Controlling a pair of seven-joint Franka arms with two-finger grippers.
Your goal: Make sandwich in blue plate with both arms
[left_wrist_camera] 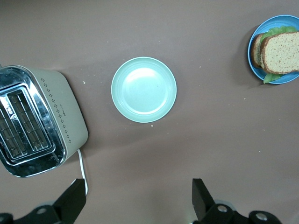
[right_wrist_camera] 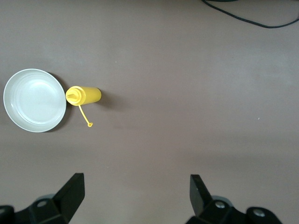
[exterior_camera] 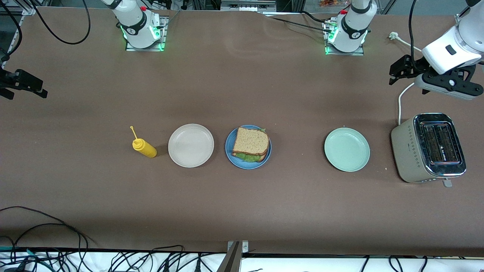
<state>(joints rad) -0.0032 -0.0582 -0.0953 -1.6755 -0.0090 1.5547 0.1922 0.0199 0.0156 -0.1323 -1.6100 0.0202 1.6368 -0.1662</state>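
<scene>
Sandwich [exterior_camera: 250, 145] on blue plate [exterior_camera: 230, 151]; three plates total; both arms' fingers wide.

We've got a yellow squeeze bottle [exterior_camera: 144, 147] lying just beside a beige plate [exterior_camera: 191, 145] toward the right arm's end. Toward the left arm's end we see a mint-green plate [exterior_camera: 347, 149], then a beige-and-chrome two-slot toaster [exterior_camera: 429, 148], its white cord [exterior_camera: 401, 100] trailing away.
</scene>
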